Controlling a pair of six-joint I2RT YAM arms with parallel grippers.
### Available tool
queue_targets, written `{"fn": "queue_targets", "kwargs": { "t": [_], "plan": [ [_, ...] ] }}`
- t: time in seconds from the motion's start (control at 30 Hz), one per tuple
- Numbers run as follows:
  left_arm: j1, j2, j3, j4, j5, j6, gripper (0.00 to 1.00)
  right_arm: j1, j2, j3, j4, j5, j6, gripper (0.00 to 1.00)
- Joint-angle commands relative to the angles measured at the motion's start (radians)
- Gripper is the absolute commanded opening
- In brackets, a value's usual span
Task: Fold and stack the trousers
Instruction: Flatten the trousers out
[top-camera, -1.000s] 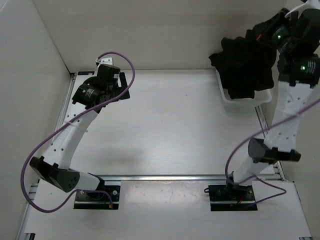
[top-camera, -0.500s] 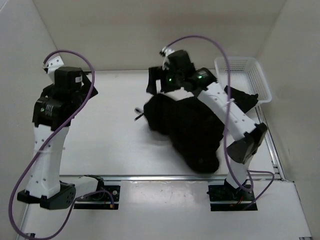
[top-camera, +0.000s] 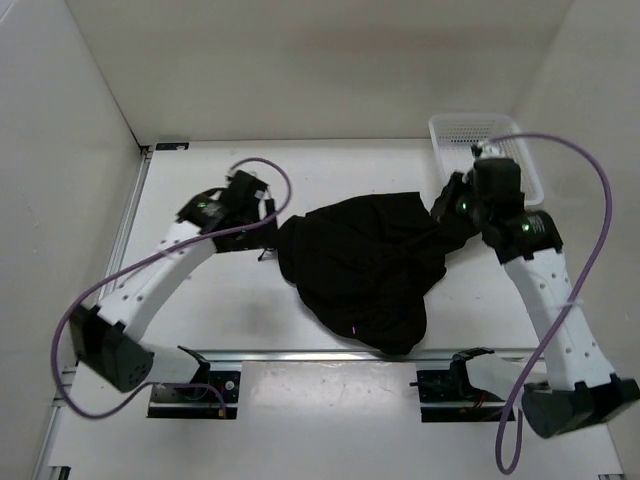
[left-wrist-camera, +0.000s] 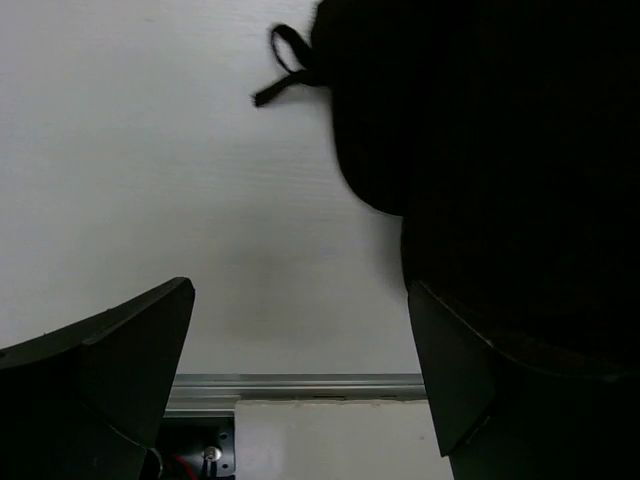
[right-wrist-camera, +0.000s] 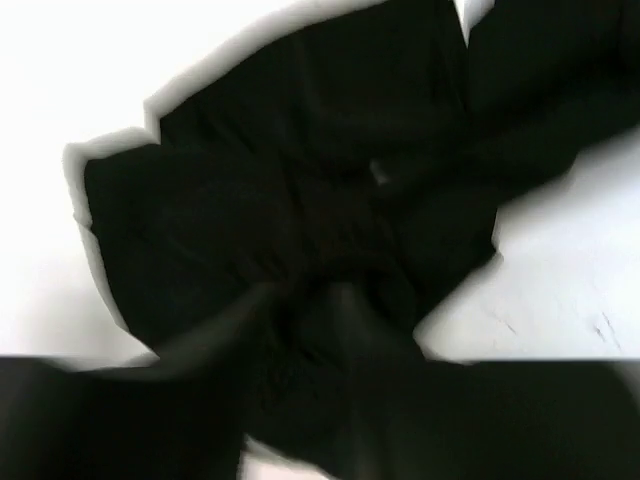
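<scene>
If the right arm pulls up from here: the whole heap probably stays behind. The trousers (top-camera: 360, 270) are one crumpled mound, and I can't pick out legs or waist.
Trousers position: middle of the table (top-camera: 330, 170), bunched. Their right edge runs up to the right gripper, short of the basket (top-camera: 455, 128) in the far right corner.
Left gripper (top-camera: 268, 222): jaws spread wide, holding nothing. The wrist view shows bare table between the fingers (left-wrist-camera: 110, 370). The cloth edge sits right at the far finger, contact unclear.
Left risk: closing here likely catches air or a thin edge. The loose drawstring (left-wrist-camera: 285, 55) lies out on the table and could snag.
Right gripper (top-camera: 450, 212): well above the table, by the cloth's right edge. The wrist view is blurred, dark on dark, so I can't tell whether it is clamped or open.
Right risk: a blind pinch may grab several layers, so the spread would come out twisted and the fold crooked.
</scene>
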Motion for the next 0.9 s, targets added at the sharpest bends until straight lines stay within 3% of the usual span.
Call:
{"fn": "queue_targets", "kwargs": {
  "t": [0.0, 0.13, 0.3, 0.37, 0.43, 0.47, 0.57, 0.63, 0.67, 0.73, 0.77, 0.87],
  "plan": [
    [-0.117, 0.067, -0.004, 0.109, 0.060, -0.056, 1.00, -0.040, -0.056, -0.238, -0.033, -0.100, 0.065, 0.48],
    [-0.161, 0.280, 0.051, 0.182, 0.069, -0.065, 1.00, -0.051, -0.220, -0.460, -0.056, -0.242, 0.158, 0.91],
    [-0.152, 0.436, 0.103, 0.241, 0.130, -0.063, 1.00, 0.012, -0.260, -0.617, -0.021, -0.259, 0.230, 0.93],
    [-0.134, 0.469, 0.104, 0.241, 0.158, -0.063, 1.00, 0.025, -0.207, -0.637, 0.008, -0.219, 0.231, 0.91],
    [-0.094, 0.469, 0.070, 0.282, 0.204, -0.054, 0.97, 0.025, -0.149, -0.648, 0.050, -0.219, 0.218, 0.87],
    [-0.083, 0.469, 0.070, 0.294, 0.222, -0.054, 0.94, 0.036, -0.130, -0.648, 0.102, -0.219, 0.218, 0.79],
    [-0.072, 0.469, 0.088, 0.305, 0.258, -0.021, 0.74, 0.061, -0.035, -0.628, 0.171, -0.196, 0.218, 0.62],
    [-0.072, 0.486, 0.122, 0.305, 0.267, -0.008, 0.50, 0.070, 0.060, -0.591, 0.193, -0.174, 0.218, 0.51],
    [-0.072, 0.486, 0.122, 0.305, 0.276, -0.008, 0.35, 0.091, 0.107, -0.579, 0.193, -0.162, 0.209, 0.34],
    [-0.036, 0.475, 0.131, 0.305, 0.276, -0.008, 0.10, 0.110, 0.135, -0.538, 0.205, -0.144, 0.209, 0.18],
    [-0.019, 0.451, 0.143, 0.305, 0.290, -0.008, 0.10, 0.119, 0.145, -0.519, 0.241, -0.154, 0.209, 0.04],
    [0.075, 0.388, 0.215, 0.284, 0.310, 0.024, 0.10, 0.128, 0.235, -0.360, 0.251, -0.154, 0.174, 0.00]
  ]
}}
